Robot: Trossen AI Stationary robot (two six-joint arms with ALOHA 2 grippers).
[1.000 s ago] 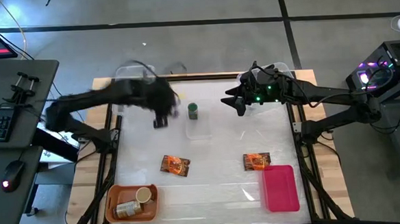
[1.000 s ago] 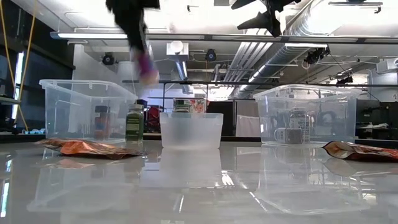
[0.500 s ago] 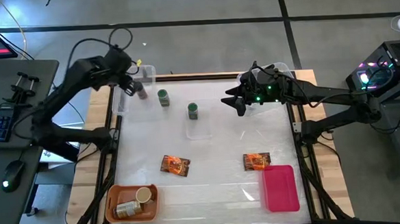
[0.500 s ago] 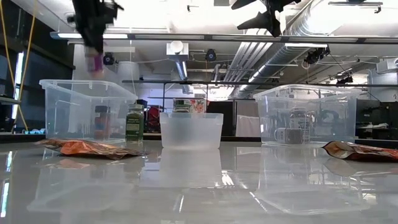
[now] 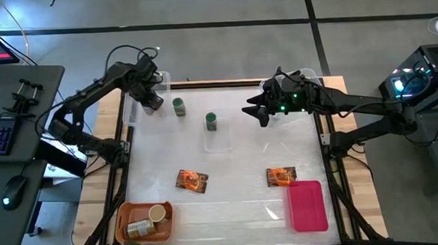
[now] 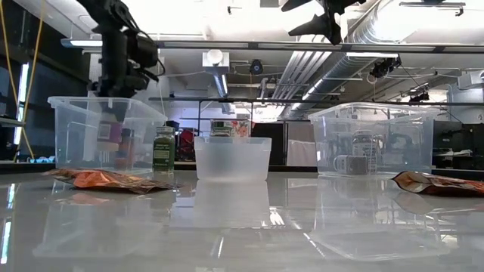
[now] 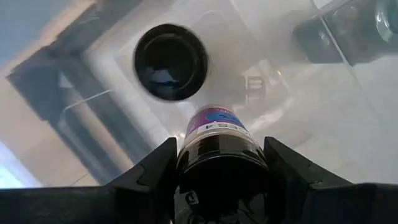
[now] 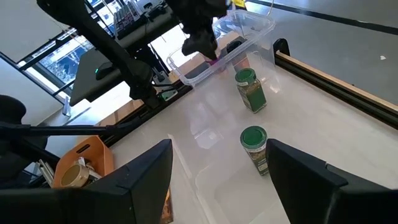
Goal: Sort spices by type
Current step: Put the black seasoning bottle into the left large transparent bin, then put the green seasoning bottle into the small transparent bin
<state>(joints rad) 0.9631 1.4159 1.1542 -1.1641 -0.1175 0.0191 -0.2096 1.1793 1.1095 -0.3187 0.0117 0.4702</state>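
Observation:
My left gripper (image 5: 152,102) reaches down into the clear tub (image 5: 134,112) at the table's far left corner, shut on a dark-lidded jar with a purple label (image 6: 110,134). A second dark-lidded jar (image 7: 171,61) stands on the tub floor beside it. Two green-lidded jars (image 5: 179,106) (image 5: 211,121) stand on the table to the right of the tub. Two orange-red foil packets (image 5: 191,181) (image 5: 281,176) lie flat nearer the front. My right gripper (image 5: 260,111) hangs open, high above the far right of the table. My left gripper (image 7: 221,149) pinches the purple-labelled jar by its dark lid end (image 7: 221,163) between the two fingers (image 7: 155,171), coming from above and pointing down. The jar hangs upright below the fingers inside the tub; I cannot tell whether its base touches the tub floor.
A small clear tub (image 5: 218,141) sits mid-table by the green jars. Another large clear tub (image 6: 370,140) stands at the far right corner. An orange tray (image 5: 123,217) with tan-lidded jars sits near left, a pink tray (image 5: 307,205) near right.
My left gripper has carried the dark-lidded jar from above the table's middle toward the far left corner, then down into the clear tub. The jar has stayed in the hold throughout. The right arm has kept still.

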